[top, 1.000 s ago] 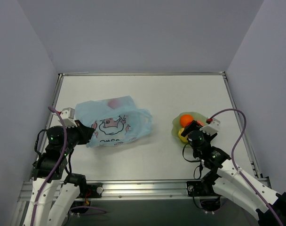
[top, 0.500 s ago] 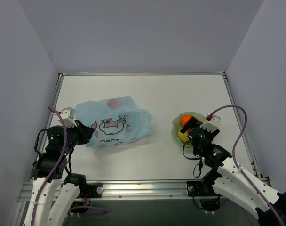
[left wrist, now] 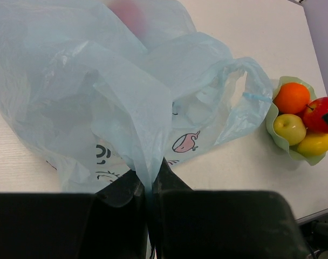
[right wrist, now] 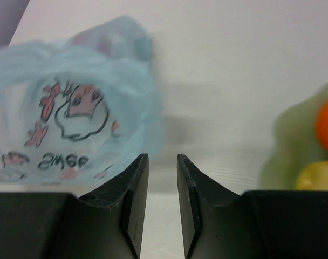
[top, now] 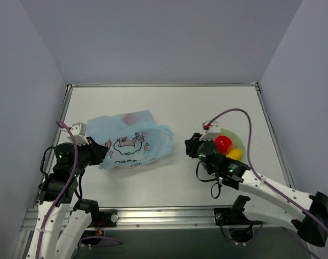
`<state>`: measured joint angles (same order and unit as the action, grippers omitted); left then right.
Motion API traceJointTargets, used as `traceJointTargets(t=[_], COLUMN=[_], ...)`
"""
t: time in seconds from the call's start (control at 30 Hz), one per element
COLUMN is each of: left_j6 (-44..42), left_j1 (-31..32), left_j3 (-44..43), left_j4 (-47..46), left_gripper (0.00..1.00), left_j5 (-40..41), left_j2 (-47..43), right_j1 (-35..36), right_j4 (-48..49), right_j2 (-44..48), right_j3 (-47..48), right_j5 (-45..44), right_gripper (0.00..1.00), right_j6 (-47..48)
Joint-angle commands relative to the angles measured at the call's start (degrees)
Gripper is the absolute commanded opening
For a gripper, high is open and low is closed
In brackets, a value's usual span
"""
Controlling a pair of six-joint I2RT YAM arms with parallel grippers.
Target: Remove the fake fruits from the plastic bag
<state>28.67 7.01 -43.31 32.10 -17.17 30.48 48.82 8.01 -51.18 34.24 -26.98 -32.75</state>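
Note:
The light-blue plastic bag (top: 132, 141) lies on the left of the table, and my left gripper (top: 103, 154) is shut on a fold of its film (left wrist: 151, 170). One reddish fruit (left wrist: 127, 13) shows dimly through the bag's far end. Several fake fruits sit in the pale green dish (top: 241, 141): an orange one (left wrist: 292, 97), a yellow-green one (left wrist: 289, 128), a red one (top: 223, 143) and a yellow one (top: 234, 154). My right gripper (top: 190, 144) hovers between bag and dish. Its jaws (right wrist: 162, 156) stand a narrow gap apart with nothing between them.
White table with a metal frame edge at the front and pale grey walls on three sides. The bag's handle loops (top: 166, 137) point toward the dish. Bare tabletop (top: 180, 108) lies between bag and dish and behind them.
The right arm has swung left from over the dish toward the bag, and its jaws have narrowed. A red fruit now lies in the dish. The left arm has not moved.

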Motion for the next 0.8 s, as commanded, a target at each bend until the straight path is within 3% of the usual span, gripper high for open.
traceJointTargets(t=[0.0, 0.1, 0.23, 0.37, 0.47, 0.6, 0.63, 0.77], left_j6=[0.1, 3.1, 9.4, 10.7, 10.7, 13.2, 13.6, 14.2], left_j1=[-0.5, -0.4, -0.2, 0.1, 0.6, 0.9, 0.9, 0.9], left_j3=[-1.0, -1.9, -4.0, -7.1, -4.9, 6.7, 7.6, 7.0], left_j4=[-1.9, -4.7, -11.2, -10.7, -7.4, -6.8, -7.7, -11.5], left_gripper=[0.02, 0.02, 0.02, 0.02, 0.02, 0.02, 0.02, 0.02], left_j5=[-1.0, -1.3, -3.9, -4.9, -2.9, 0.8, 0.8, 1.7], left_j2=[1.4, 2.3, 2.9, 0.9, -2.5, -5.3, -5.2, -2.6], right_j1=[9.1, 14.6, 14.7, 14.2, 12.5, 9.0, 8.7, 5.8], right_j4=[14.5, 23.5, 35.2, 40.8, 44.8, 47.3, 49.0, 49.2], right_j2=[-11.9, -22.4, -39.2, -49.1, -53.0, -59.3, -62.3, -68.3], right_j3=[4.2, 9.0, 13.6, 21.7, 23.2, 27.4, 28.3, 34.1], right_j5=[5.5, 6.7, 9.0, 7.9, 8.1, 9.8, 10.2, 12.1], right_gripper=[0.23, 0.24, 0.25, 0.28, 0.32, 0.5, 0.6, 0.75], right_j6=[5.6, 8.4, 10.6, 13.5, 12.8, 13.5, 14.4, 15.3])
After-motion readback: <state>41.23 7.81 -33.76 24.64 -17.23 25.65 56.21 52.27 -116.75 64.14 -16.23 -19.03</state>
